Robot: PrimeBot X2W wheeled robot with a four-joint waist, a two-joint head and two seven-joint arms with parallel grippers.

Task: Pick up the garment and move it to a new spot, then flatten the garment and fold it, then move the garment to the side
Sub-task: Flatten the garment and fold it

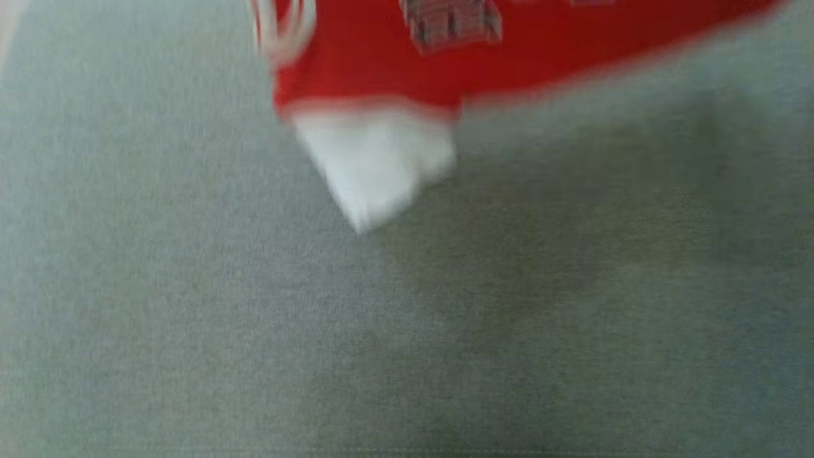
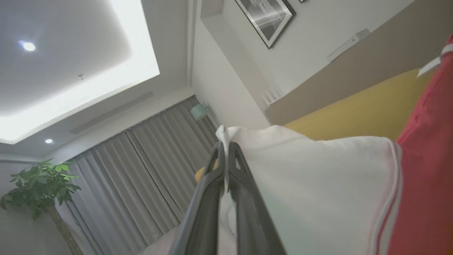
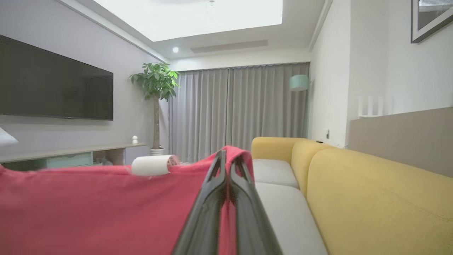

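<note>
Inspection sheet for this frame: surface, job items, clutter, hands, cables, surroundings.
Surface: grey fabric surface; head view is blurred.
Job's things: red garment with a white sleeve, held by both hands.
Clutter: nothing seen.
Hands: left hand shut on the sleeve; right hand shut on the garment's red edge.
Cables: nothing seen.
Surroundings: yellow sofa, TV, plant, curtains.
</note>
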